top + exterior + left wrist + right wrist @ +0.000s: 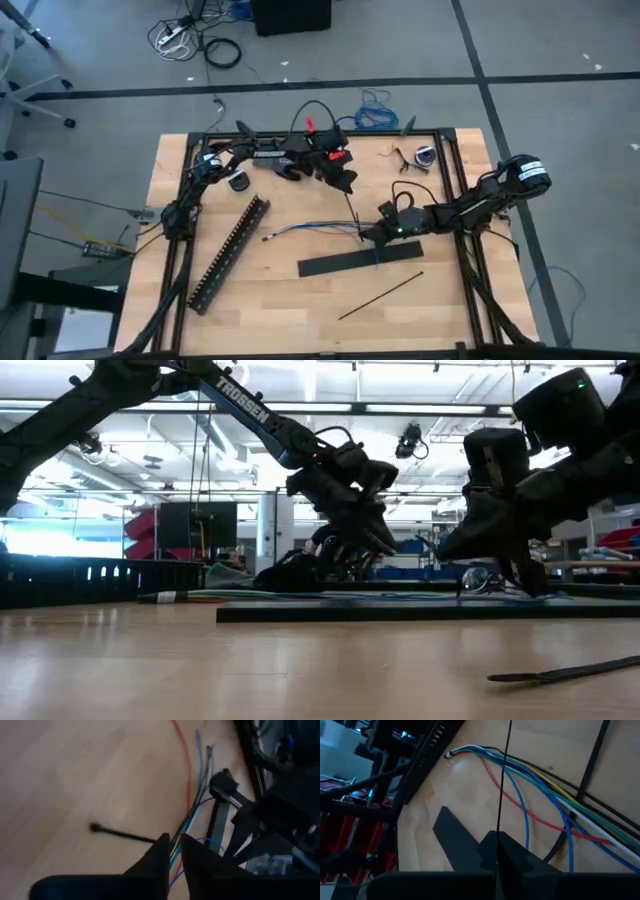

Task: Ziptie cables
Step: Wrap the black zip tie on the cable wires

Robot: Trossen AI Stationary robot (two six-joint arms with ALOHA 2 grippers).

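The cables [310,230], thin blue, green, white and red wires [545,785], lie flat mid-table. One ziptie [354,212], a thin black strip, crosses them [504,780]. My right gripper [366,236] is shut on its near end. My left gripper [348,186] hovers over the strip's far part, with a narrow gap between the fingers [173,845] through which the wires show. The strip's small head [93,827] pokes out past one left finger. A second ziptie [380,295] lies loose near the front edge. My right gripper pinches the ziptie's near end [500,827] between its two shut fingers, which lie along the strip. It comes from the table's right side, slanting down. The strip runs straight out past the fingertips, across the cables. My left gripper: the ziptie passes behind one finger [157,845]; whether they touch, I cannot tell.
A wide flat black bar [360,262] lies just near of the cables. A long slotted black duct [230,255] lies slantwise at the left. Small tools [412,158] sit at the far right. Bare wood shows at the front left.
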